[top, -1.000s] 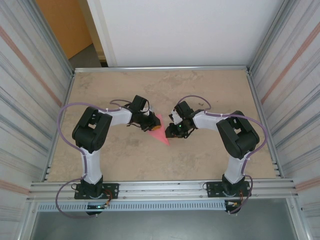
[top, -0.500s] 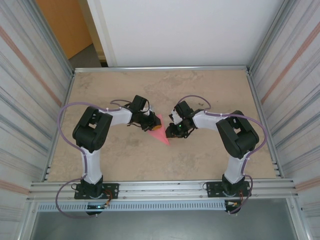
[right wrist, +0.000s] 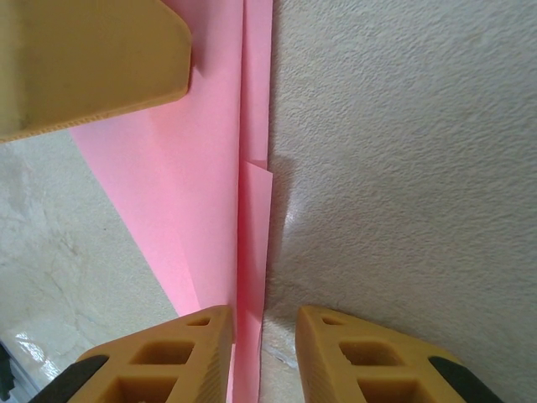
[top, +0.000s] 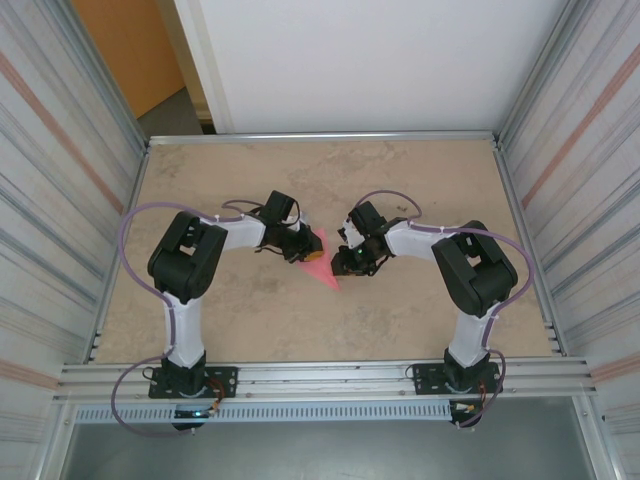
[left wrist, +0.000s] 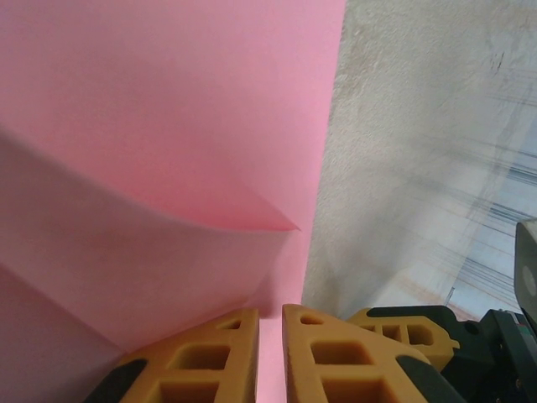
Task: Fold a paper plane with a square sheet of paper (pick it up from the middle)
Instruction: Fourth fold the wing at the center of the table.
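The square sheet of paper (top: pixel 323 266), pink, lies folded into a narrow pointed shape on the table between both grippers, its tip toward the near edge. My left gripper (top: pixel 304 249) is at its far-left end. In the left wrist view the left gripper (left wrist: pixel 270 312) is shut to a thin slit where a raised flap of the paper (left wrist: pixel 151 252) runs in. In the right wrist view the right gripper (right wrist: pixel 264 317) stands open astride the paper's folded edge (right wrist: pixel 254 210), which lies against the left finger. Bare table shows before the other finger.
The beige table (top: pixel 420 170) is walled by corrugated metal panels left and right, with a metal rail (top: pixel 320 378) along the near edge. The left gripper's yellow finger (right wrist: pixel 84 67) hangs close above the paper in the right wrist view.
The left arm's elbow has shifted very slightly. The paper and both grippers stay where they were.
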